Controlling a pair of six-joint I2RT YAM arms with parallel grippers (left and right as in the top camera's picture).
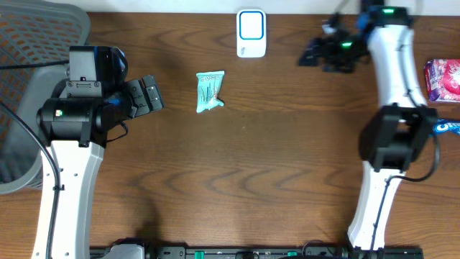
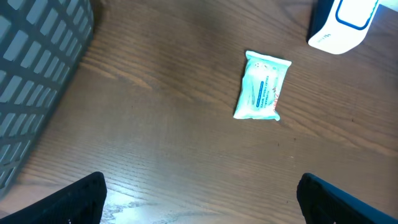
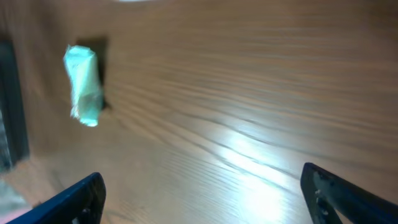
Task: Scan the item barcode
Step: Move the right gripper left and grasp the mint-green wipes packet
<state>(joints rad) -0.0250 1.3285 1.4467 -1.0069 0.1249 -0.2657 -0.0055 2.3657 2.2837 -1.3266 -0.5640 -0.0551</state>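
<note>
A crinkly, pale-teal plastic pouch (image 1: 210, 91) lies flat on the wood-grain table (image 1: 273, 158) near the middle of its far edge, beside the boxy white-and-blue scanner (image 1: 251, 33). The left gripper (image 1: 157, 93) and right gripper (image 1: 309, 56) both stand spread apart, holding nothing.

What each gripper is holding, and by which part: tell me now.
Nothing is held. The left gripper and the right gripper both stand open with nothing between their fingers; the mint-green packet lies free on the table.
</note>
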